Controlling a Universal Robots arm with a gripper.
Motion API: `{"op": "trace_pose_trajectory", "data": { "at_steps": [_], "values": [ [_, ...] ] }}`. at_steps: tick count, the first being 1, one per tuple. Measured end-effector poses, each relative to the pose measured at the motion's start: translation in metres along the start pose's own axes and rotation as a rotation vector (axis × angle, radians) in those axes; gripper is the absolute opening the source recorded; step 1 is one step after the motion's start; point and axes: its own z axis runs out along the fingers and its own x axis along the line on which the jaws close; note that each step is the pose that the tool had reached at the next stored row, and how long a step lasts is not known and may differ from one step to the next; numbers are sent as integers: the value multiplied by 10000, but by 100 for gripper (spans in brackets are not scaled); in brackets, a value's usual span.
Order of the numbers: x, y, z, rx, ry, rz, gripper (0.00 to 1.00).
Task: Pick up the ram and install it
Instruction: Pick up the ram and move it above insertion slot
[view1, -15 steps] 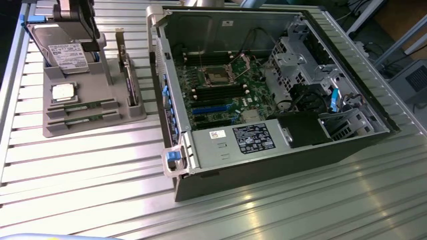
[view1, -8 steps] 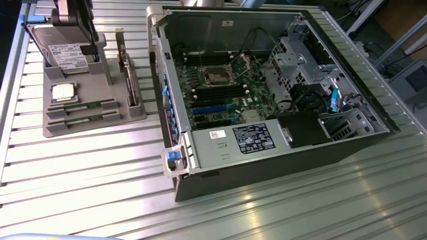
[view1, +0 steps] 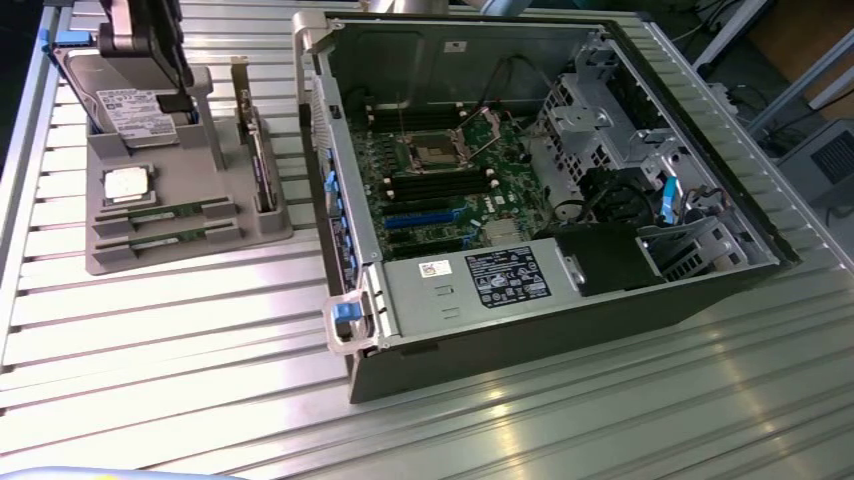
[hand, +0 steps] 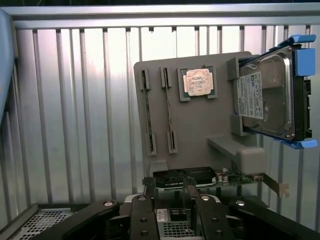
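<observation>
Grey arm (view1: 138, 40) hanging over parts tray (hand: 200, 125), gripper (hand: 169, 196) released, ram (hand: 146, 112) slotted in tray

The table (view1: 160, 340) is bare silver metal, ribbed in long parallel stripes. The holder (view1: 200, 245) on it is plain grey. In it, the far ram stick (view1: 170, 213) and the near ram stick (view1: 163, 239) are green with dark chips. The hard drive (view1: 127, 112) is silver with a white label printed in black, and its side rails (hand: 302, 50) are bright blue. The processor (view1: 124, 185) is silvery. The computer case (view1: 534, 340) is dark grey outside, with a blue latch (view1: 347, 315). Its circuit board (view1: 461, 185) is green with blue slots (view1: 424, 215). The power supply (view1: 461, 290) is pale grey with a black label (view1: 507, 275). The gripper (hand: 169, 189) is black.
</observation>
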Motion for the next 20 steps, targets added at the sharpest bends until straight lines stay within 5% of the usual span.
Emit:
{"op": "trace_pose_trajectory", "data": {
  "at_steps": [20],
  "values": [
    [15,103,108,1,-1,0,36]
  ]
}}
